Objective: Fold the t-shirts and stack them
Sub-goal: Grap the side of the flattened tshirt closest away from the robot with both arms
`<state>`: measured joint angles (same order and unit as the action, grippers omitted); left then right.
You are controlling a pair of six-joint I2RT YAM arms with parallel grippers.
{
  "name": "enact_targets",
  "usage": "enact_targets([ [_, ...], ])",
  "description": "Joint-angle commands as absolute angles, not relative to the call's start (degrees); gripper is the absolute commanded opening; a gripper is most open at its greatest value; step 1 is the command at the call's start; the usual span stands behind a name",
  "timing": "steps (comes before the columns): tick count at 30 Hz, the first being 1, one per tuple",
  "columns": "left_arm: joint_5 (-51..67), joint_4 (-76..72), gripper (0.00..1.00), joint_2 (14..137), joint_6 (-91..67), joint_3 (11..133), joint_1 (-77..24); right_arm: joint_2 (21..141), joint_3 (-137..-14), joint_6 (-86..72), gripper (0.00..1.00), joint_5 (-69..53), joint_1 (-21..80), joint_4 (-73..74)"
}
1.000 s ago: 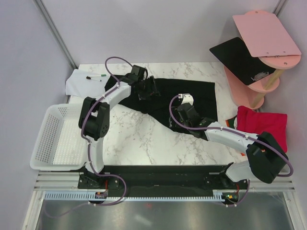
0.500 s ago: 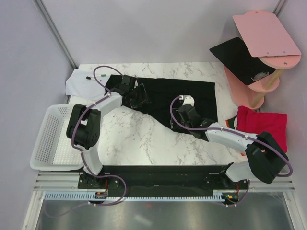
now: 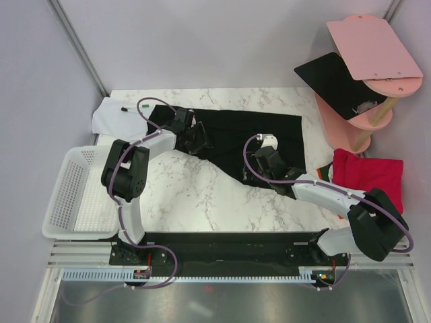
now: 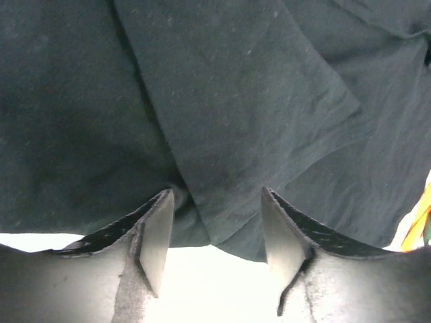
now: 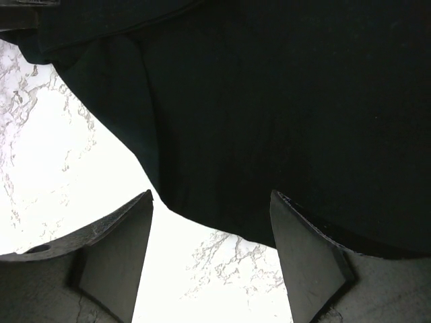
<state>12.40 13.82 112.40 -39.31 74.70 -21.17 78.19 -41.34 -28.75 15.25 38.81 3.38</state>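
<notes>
My left end effector point(image 4: 215, 212) and right end effector point(image 5: 212, 208) stand apart at edges of the black t-shirt point(image 3: 229, 128); perhaps touching it.

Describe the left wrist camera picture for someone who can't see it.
A black t-shirt fills the view, one flap of it reaching down between the two fingers of the open left pincer. Bright white table shows below.

top view: bright, even, soft shadows | wrist views: counter point(image 5: 47, 155) glare-white, black t-shirt point(image 4: 236, 101) murky, near edges blurred
</notes>
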Motion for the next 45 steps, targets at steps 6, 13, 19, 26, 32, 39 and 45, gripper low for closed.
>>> enact_targets([
  [6, 14.76, 9.76, 0.15, 115.93, -41.22, 79.01, -21.01, 76.46, -40.43, -29.00, 0.78, 14.68, 38.41, 1.93],
  [13, 12.14, 10.98, 0.02, 110.58, -40.52, 76.99, -20.74, 76.03, -39.82, -29.18, 0.78, 14.77, 38.32, 1.85],
  [19, 10.19, 17.83, 0.02, 100.30, -37.44, 76.38, -20.48, 73.83, -39.46, -29.27, 0.84, 16.26, 38.06, 3.33],
  [26, 9.76, 28.55, 0.02, 86.50, -33.75, 73.39, -20.30, 68.83, -39.11, -30.76, 0.98, 18.37, 35.34, 7.38],
  [32, 7.91, 36.11, 0.02, 74.12, -34.10, 65.31, -20.21, 65.14, -39.90, -32.69, 0.98, 19.07, 33.31, 12.56],
  [39, 6.69, 46.30, 0.02, 61.27, -34.63, 58.63, -20.21, 57.75, -38.67, -38.75, 0.98, 18.02, 28.14, 21.87],
  [45, 7.55, 51.94, 0.02, 52.14, -35.68, 52.22, -20.21, 50.02, -35.69, -43.94, 0.98, 15.56, 24.79, 29.35],
])
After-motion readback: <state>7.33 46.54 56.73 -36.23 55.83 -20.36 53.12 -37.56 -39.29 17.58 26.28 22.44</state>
